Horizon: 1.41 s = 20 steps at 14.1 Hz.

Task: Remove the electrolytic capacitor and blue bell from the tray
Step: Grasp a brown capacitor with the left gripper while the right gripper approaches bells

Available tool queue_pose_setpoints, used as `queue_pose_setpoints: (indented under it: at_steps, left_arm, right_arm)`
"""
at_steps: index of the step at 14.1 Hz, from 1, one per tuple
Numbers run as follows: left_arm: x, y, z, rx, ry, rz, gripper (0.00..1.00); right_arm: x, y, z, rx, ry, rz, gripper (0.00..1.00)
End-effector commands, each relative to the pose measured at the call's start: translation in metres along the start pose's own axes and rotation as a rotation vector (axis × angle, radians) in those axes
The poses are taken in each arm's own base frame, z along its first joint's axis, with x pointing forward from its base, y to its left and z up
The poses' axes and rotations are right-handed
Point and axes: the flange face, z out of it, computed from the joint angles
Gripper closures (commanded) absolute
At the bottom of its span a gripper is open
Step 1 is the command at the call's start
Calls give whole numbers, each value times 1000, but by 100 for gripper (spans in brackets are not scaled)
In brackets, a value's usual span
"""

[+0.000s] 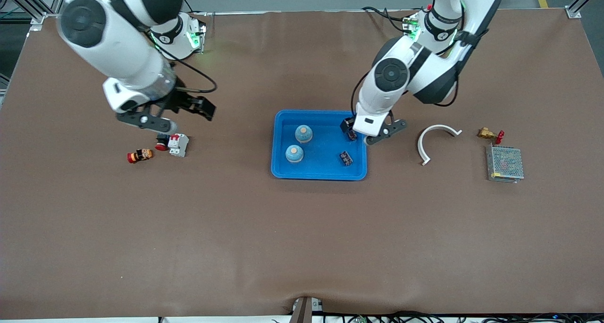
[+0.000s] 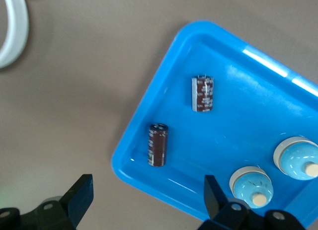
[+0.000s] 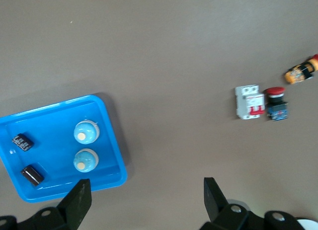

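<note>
In the blue tray [image 1: 283, 169], two electrolytic capacitors lie on their sides toward the left arm's end: one [image 2: 158, 144] under the left gripper [image 1: 370, 133], the other [image 1: 346, 158] nearer the front camera. Two blue bells [image 1: 304, 133] stand upright toward the right arm's end. The capacitors look light, rigid and smooth, likely to roll, so a pinch across the barrel's middle seems best. Their long axes run roughly toward and away from the camera. The left gripper hovers with fingers apart; the right gripper [image 1: 181, 110] moves over the table, fingers also spread.
</note>
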Motion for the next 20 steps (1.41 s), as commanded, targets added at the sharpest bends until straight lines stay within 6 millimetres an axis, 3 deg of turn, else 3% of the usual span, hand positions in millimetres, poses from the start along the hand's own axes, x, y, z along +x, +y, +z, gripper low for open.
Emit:
queue_pose_setpoints:
  at_steps: [1,5,11,13,17,20]
  left_arm:
    - [-8,9,32,45,47,-16,5]
    - [-23,21,68,34,35,-22,15]
    - [-24,21,114,76,91,-11,30]
    - [-25,21,120,81,87,-10,34]
    - [-33,24,129,92,73,3,40]
    - [-33,23,133,99,69,4,45]
  right_arm:
    - [-1,-19,18,10,5,36,0]
    - [-11,-58,52,27,20,55,0]
    - [-39,-122,119,54,41,70,0]
    - [-41,-132,138,63,47,73,0]
    - [-66,-154,192,105,77,48,0]
    - [-78,-164,215,93,75,20,0]
